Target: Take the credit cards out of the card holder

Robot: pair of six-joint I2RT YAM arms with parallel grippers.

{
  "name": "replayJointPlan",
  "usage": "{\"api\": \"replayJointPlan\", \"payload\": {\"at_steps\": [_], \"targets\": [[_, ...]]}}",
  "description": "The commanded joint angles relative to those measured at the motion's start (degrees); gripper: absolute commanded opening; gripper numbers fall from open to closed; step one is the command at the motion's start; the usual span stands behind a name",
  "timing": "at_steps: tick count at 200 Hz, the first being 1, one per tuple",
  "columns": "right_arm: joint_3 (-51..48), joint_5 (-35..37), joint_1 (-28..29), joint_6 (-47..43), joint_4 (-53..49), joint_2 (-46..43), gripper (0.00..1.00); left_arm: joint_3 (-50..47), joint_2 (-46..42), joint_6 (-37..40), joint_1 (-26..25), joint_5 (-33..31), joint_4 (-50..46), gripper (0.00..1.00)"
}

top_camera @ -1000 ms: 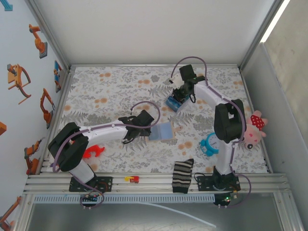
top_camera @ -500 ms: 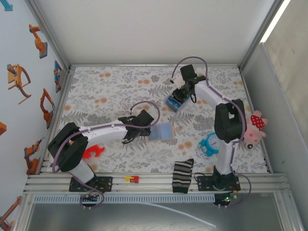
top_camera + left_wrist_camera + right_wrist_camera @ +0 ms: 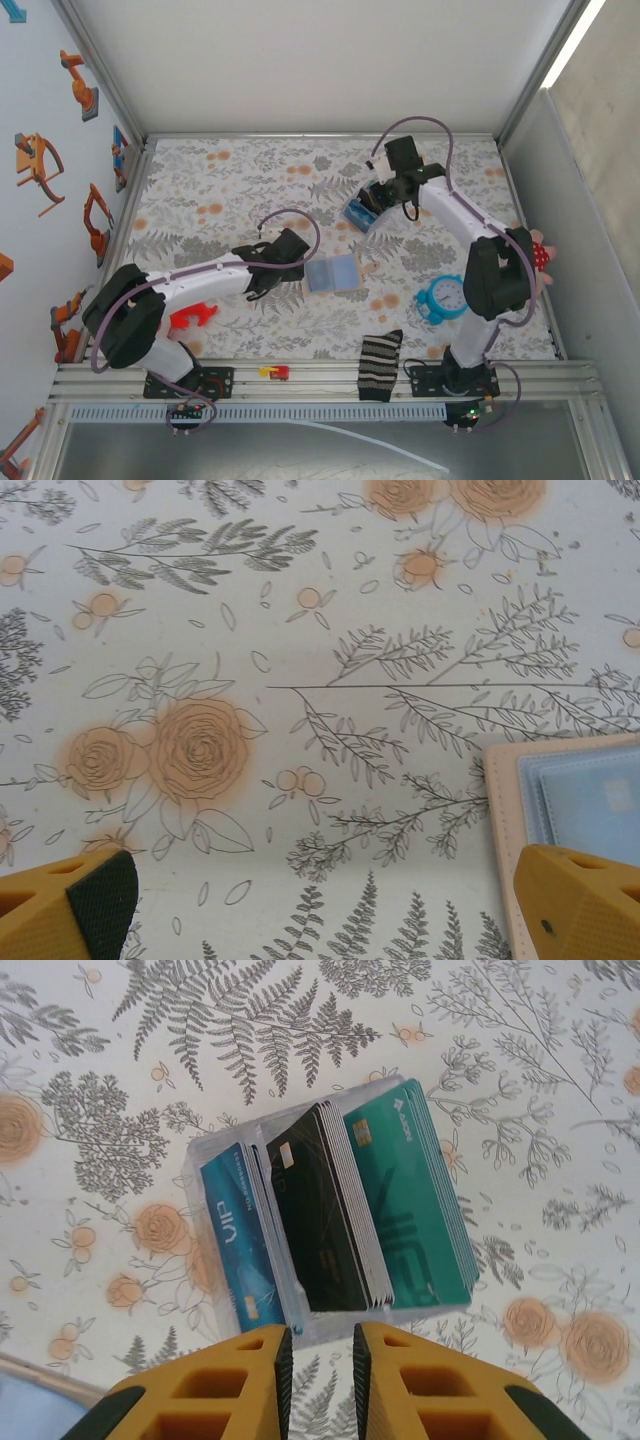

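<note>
Card holder [image 3: 332,272] lies open mid-tabletop [image 3: 220,185], with a tan border around pale blue panels and its cards seemingly already drawn out. The left gripper [image 3: 320,880] sits just beside it, jaws wide and empty, and probably draws back to the left next. The right gripper [image 3: 318,1355], jaws nearly closed on nothing, hovers above a clear box of cards [image 3: 330,1210].
</note>
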Motion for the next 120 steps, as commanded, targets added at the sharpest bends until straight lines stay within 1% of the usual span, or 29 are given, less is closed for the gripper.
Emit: {"api": "replayJointPlan", "payload": {"at_steps": [1, 26, 58, 85, 120], "targets": [[-5.2, 1.5, 1.9, 9.4, -0.1, -4.9, 0.24, -2.5, -3.8, -2.7, 1.2, -2.0, 0.5, 0.97], [-11.6, 2.5, 4.9, 14.8, 1.8, -10.2, 0.27, -5.1, -7.4, -3.6, 2.1, -3.4, 1.1, 0.97], [-16.3, 6.6, 11.7, 20.2, 2.1, -14.2, 0.34, -8.3, -12.5, -4.0, 3.6, -4.9, 1.5, 0.97], [-18.7, 10.0, 18.1, 24.9, 2.5, -15.2, 0.38, -10.9, -16.3, -4.0, 5.6, -4.3, 2.1, 0.97], [-19.2, 13.4, 24.9, 31.0, 2.5, -14.0, 0.39, -15.3, -22.3, -4.9, 9.5, -1.3, 3.4, 0.97]]}}
